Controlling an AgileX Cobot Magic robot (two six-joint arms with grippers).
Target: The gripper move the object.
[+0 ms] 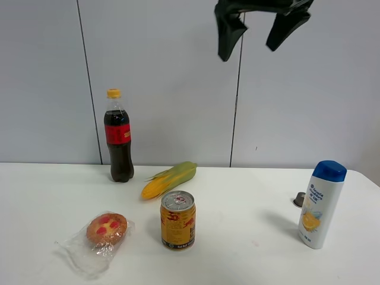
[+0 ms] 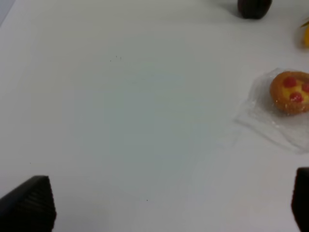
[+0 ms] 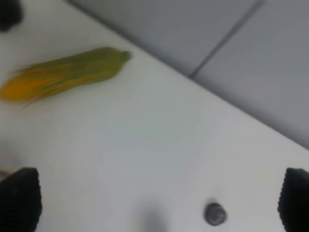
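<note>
Gripper state: left gripper [image 2: 166, 205] is spread wide with nothing between the fingers. It hangs over bare table [image 2: 120, 121], with the muffin [image 2: 289, 92] well off to one side. Right gripper [image 3: 157, 200] is likewise wide and empty, above the stretch between the corn cob [image 3: 63, 77] and a small dark cap [image 3: 215, 213]. The black claw high in the exterior view is probably the right one, but I cannot be sure.

Muffin sits near left on the table, left of the gold can [image 1: 177, 219] and nearer than the cola bottle [image 1: 119, 142]. A shampoo bottle [image 1: 321, 203] stands far right.

Risks (judgement):
- Fingers may pinch only the loose film, so the muffin drags or slips.
- A hard squeeze would crush the soft cake.
- A wide finger could clip the can.

Orientation: the muffin lies flat, red spots up. It is round, so it has no true long axis. Only the wrapper gives a direction, its slack tail trailing near-left.
</note>
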